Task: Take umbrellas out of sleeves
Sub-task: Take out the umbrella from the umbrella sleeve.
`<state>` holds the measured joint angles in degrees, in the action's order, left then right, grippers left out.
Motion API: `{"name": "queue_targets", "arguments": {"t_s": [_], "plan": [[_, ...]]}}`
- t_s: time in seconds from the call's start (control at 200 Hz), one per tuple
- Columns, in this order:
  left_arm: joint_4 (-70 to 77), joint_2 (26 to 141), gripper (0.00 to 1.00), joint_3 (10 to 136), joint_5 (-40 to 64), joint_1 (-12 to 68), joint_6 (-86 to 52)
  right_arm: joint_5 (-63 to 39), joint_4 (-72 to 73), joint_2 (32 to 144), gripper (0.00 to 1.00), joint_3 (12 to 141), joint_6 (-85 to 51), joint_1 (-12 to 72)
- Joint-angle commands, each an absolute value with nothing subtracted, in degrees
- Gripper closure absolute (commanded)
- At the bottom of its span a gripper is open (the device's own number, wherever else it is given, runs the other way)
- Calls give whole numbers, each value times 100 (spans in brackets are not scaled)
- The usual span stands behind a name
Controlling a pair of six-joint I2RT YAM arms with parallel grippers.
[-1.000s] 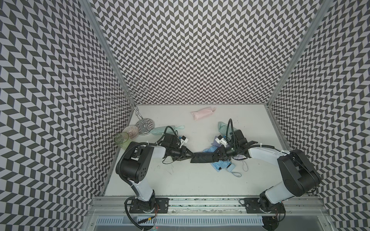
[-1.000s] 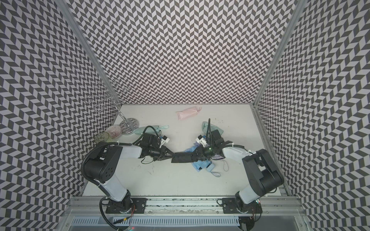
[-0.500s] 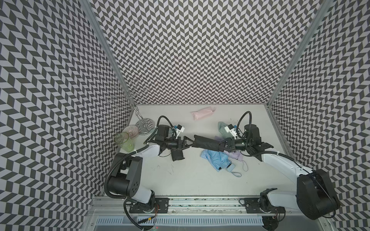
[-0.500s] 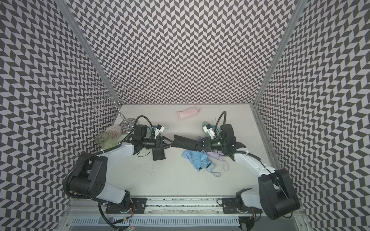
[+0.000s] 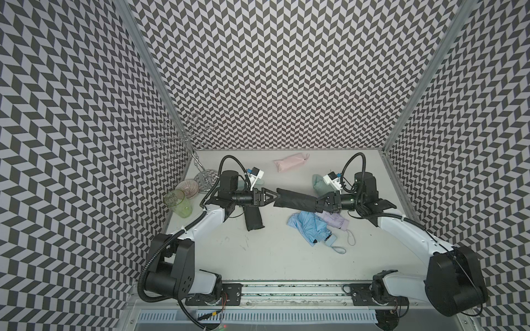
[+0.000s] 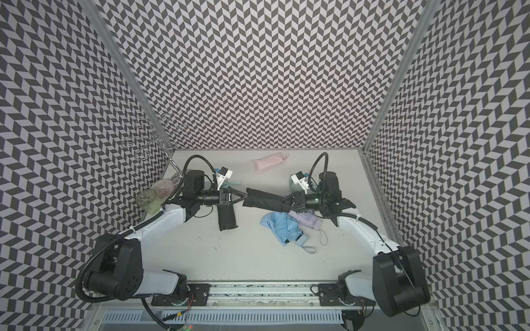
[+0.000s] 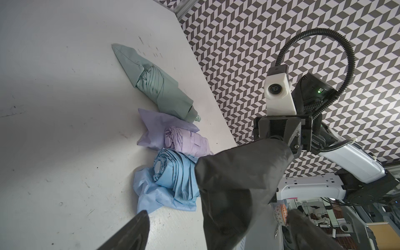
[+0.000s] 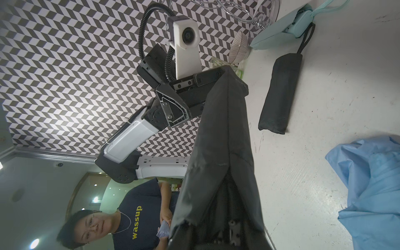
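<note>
The black umbrella (image 5: 253, 219) lies free on the table (image 5: 258, 258), left of centre; its sleeve (image 5: 295, 199) is held aloft.
Both top views: my left pincer (image 5: 274, 195) gapes wide, empty, on the umbrella's far side; my right pincer (image 5: 317, 202) is clamped on the sleeve's right end. Left wrist: limp sleeve fabric hangs between my spread fingers (image 7: 129, 233). Right wrist: the umbrella looks light, stiff-cored, slick; I would grip its loop end.
</note>
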<state>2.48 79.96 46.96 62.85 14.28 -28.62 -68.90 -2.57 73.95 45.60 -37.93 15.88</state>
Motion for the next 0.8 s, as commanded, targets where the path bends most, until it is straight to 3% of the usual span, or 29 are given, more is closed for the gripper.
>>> {"name": "queue_targets", "arguments": {"t_s": [0.0, 0.125, 0.245, 0.346, 0.436, 0.796], "plan": [[321, 7951, 0, 4825, 6431, 1571, -2735, -7264, 186, 7342, 100, 4729, -3796, 1679], [256, 8020, 3, 4978, 6588, 1799, -2677, -7200, 210, 7389, 100, 4715, -3797, 1710], [185, 8111, 13, 4942, 6640, 1857, -2653, -7163, 290, 7385, 100, 4724, -3857, 1717], [127, 8146, 32, 4944, 6637, 1854, -2636, -7145, 312, 7407, 100, 4715, -3860, 1714], [-2, 8233, 61, 5022, 6630, 1835, -2605, -7137, 309, 7412, 100, 4694, -3850, 1715], [-68, 8340, 98, 5054, 6617, 1674, -2659, -7075, 263, 7415, 100, 4698, -3779, 1715]]}}
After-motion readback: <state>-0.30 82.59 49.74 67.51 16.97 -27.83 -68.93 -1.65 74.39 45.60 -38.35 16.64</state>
